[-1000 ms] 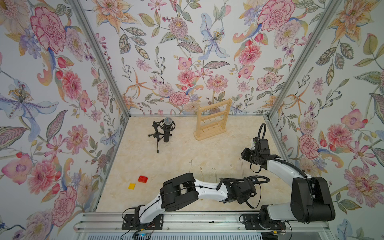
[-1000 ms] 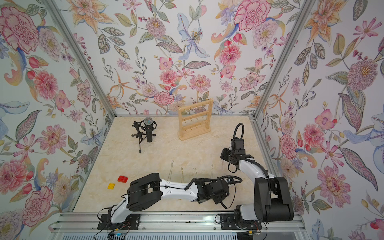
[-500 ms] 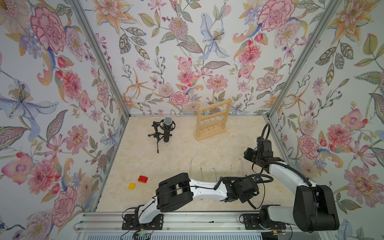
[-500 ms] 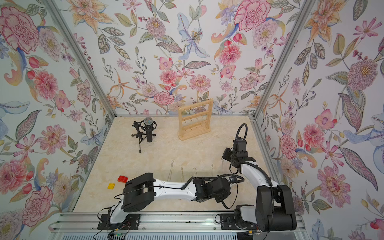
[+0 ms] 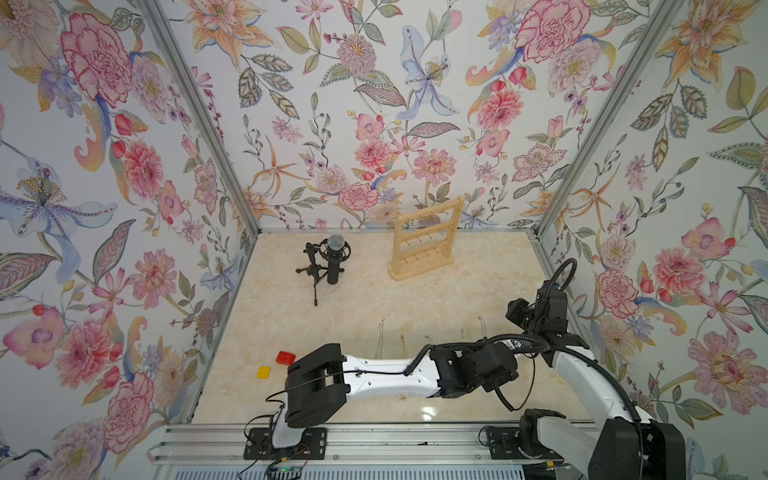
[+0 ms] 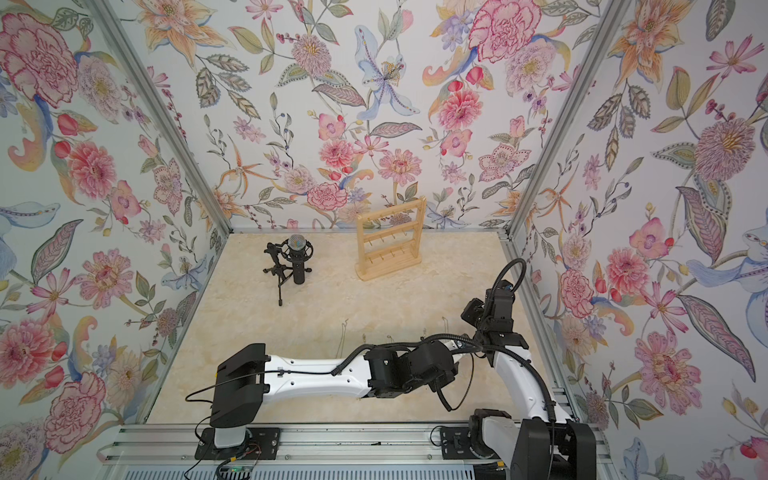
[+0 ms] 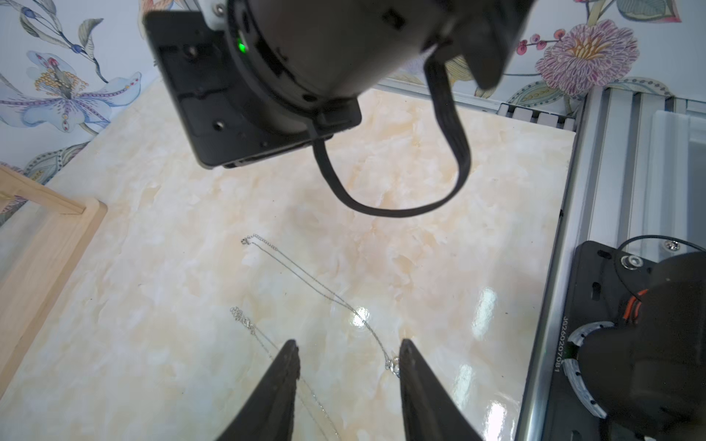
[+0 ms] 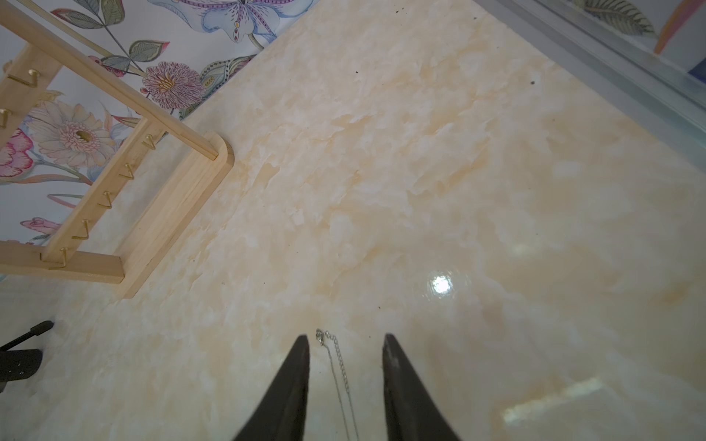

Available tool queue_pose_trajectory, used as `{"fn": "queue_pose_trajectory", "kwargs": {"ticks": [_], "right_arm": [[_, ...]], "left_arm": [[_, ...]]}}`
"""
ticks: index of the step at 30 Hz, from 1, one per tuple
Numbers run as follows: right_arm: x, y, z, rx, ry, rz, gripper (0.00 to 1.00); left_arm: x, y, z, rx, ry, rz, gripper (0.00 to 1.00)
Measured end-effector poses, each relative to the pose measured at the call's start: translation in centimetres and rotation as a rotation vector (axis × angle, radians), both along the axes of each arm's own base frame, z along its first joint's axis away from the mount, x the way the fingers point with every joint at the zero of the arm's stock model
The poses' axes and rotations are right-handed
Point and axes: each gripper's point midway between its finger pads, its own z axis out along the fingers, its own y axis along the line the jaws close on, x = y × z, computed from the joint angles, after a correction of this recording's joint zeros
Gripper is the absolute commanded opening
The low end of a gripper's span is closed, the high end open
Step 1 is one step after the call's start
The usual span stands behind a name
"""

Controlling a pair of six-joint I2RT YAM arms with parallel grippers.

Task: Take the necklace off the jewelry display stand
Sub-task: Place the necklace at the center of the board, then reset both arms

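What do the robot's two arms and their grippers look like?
The left arm and the right arm share one look: smooth white shells between bulky black joint housings. A black cable loops off each wrist. The left gripper and the right gripper each end in two slim, black, pointed fingers.

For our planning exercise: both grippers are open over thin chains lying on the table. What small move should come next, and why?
Probably lower both toward the chains to grasp them. The left gripper and right gripper stand open, holding nothing; the necklace lies flat on the table, off the jewelry display stand.
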Motion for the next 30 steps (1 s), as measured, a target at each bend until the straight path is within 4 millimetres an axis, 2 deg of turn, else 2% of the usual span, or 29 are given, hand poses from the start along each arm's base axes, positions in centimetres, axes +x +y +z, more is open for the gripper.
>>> {"fn": "queue_pose_trajectory", "kwargs": {"ticks": [2,7,11,18,22,27,28,30], "right_arm": [[-0.5,-0.4,0.2,0.01,-0.02,-0.02,0.4],[-1.3,-0.9,1.3,0.02,-0.097,-0.044,0.44],[-2.1,-0.9,2.5,0.016,-0.177,-0.048,0.47],[-3.7,-1.1,5.4,-0.005,-0.351,-0.058,0.53],[-4.5,-1.2,6.7,-0.017,-0.432,-0.066,0.66],[-4.9,-1.3,8.4,-0.036,-0.499,-0.072,0.78],[-4.9,-1.3,8.6,-0.039,-0.512,-0.072,0.99],[-5.1,-1.1,8.7,-0.051,-0.527,-0.063,1.0]], "left_arm": [[0.5,1.0,1.9,-0.033,-0.024,0.022,0.49],[2.4,4.3,5.6,-0.1,-0.067,0.089,0.58],[5.5,8.5,7.6,-0.137,-0.094,0.184,0.73],[10.0,16.9,12.8,-0.252,-0.163,0.375,0.99],[11.5,21.5,15.0,-0.319,-0.192,0.474,0.99],[12.8,27.0,16.4,-0.361,-0.236,0.591,0.99],[12.9,27.9,16.7,-0.368,-0.244,0.61,0.99],[13.1,29.7,17.3,-0.384,-0.262,0.651,0.99]]}}
